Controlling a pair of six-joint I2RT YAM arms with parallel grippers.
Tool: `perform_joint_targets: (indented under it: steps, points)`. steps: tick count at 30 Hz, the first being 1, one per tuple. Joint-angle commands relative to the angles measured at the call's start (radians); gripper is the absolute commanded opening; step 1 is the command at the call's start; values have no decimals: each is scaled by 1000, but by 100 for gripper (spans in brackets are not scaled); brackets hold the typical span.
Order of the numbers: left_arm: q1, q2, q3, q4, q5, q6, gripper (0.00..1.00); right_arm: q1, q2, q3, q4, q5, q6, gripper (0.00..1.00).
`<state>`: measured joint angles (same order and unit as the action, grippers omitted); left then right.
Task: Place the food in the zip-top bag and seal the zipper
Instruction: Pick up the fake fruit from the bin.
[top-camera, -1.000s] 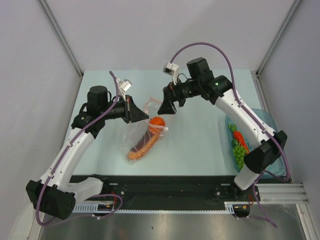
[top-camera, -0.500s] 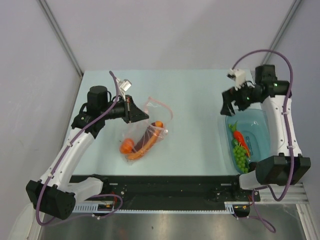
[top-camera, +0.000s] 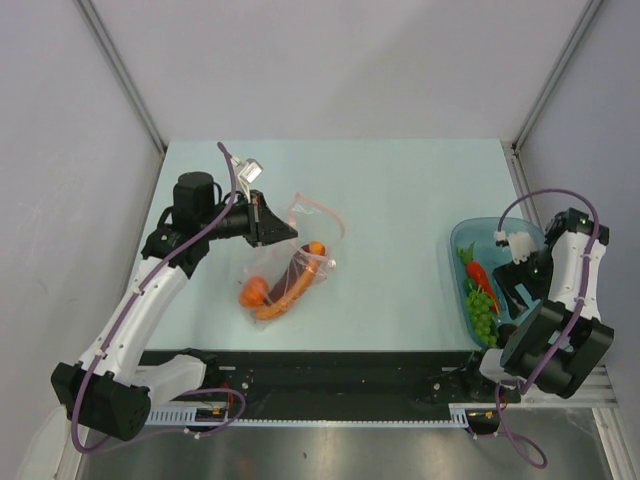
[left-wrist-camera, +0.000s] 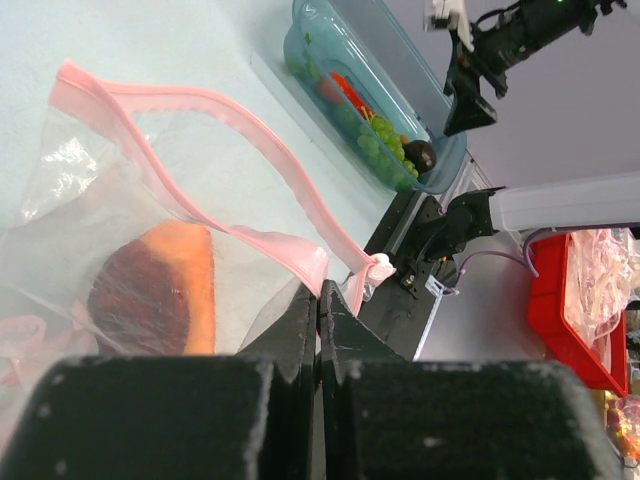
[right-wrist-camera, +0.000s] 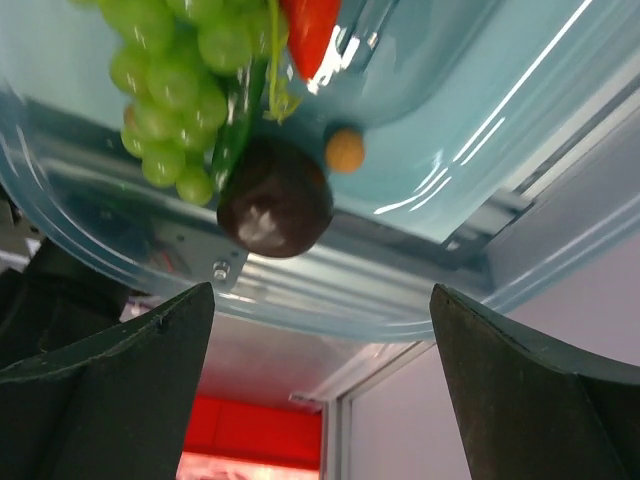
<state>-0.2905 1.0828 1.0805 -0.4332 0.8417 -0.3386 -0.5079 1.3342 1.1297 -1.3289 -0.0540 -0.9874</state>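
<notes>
The clear zip-top bag (top-camera: 272, 268) lies left of centre with its pink zipper (top-camera: 320, 209) gaping open. Inside lie the big orange slice (top-camera: 292, 283) and the orange-red round fruit (top-camera: 252, 292). My left gripper (top-camera: 287, 232) is shut on the bag's mouth edge; the left wrist view shows the jaws (left-wrist-camera: 322, 292) pinching the zipper strip (left-wrist-camera: 250, 130) beside the slice (left-wrist-camera: 160, 290). My right gripper (top-camera: 512, 292) is open and empty over the teal bowl (top-camera: 528, 240). In the right wrist view it (right-wrist-camera: 320, 385) hangs above the dark ball (right-wrist-camera: 275, 197), grape bunch (right-wrist-camera: 170, 75), carrot (right-wrist-camera: 310, 22) and a small orange piece (right-wrist-camera: 345, 150).
The teal bowl (right-wrist-camera: 460, 140) sits at the table's right edge, close to the right arm's base. A black rail runs along the near edge (top-camera: 350, 370). Grey walls close in the left, back and right sides. A red bin (left-wrist-camera: 590, 300) stands off the table.
My right gripper left the bag's mouth and swung right and down over the teal bowl. The round fruit dropped into the bag's lower left. The left gripper has not moved.
</notes>
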Motion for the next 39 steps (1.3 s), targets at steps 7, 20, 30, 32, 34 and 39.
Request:
perform_joint_targets:
  steps: [7,20,30,32,34,39]
  points:
    - [5,-18,24,17,20,15,0,-14,11,-197,99,120,-33,93]
    - [5,-12,18,24,17,13,0,2,140,-318,368,140,-4,83]
    - [5,-9,15,19,22,23,0,136,-21,-225,295,77,41,53]
    - [5,-4,18,17,22,24,0,204,-39,-138,286,65,84,50]
    - [5,2,19,13,22,32,0,314,-29,-70,302,20,162,49]
    - [5,6,16,17,16,30,0,503,126,235,362,-15,303,45]
